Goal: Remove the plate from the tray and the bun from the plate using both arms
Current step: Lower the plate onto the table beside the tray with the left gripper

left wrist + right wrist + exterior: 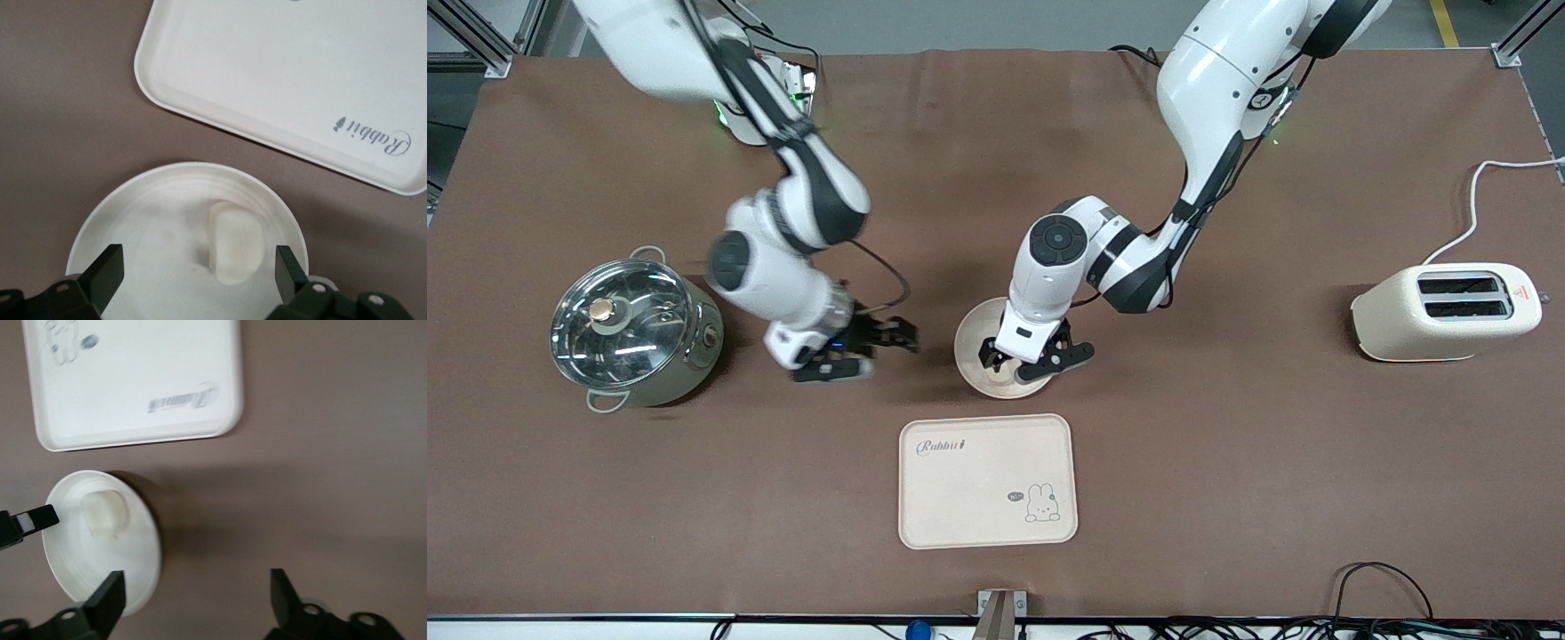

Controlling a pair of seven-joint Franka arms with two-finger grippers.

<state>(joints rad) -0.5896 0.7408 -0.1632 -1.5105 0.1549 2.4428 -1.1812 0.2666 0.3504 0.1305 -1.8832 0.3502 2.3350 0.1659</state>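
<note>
Already the plate [976,348] sits on the bare table just above the tray [987,480] in the middle of the front frame, so what remains is the bun [233,243]. My left gripper [1034,358] hangs over the plate with jaws wide and empty, and in my left wrist frame the bun lies low and centre, squarely between my fingers [107,273]. Its long axis runs up and down that frame, crosswise to my closing line, so I judge a straight descent would pinch its long sides. My right gripper [863,351], also wide and empty, moves over bare table beside the plate, toward the frame's left.
</note>
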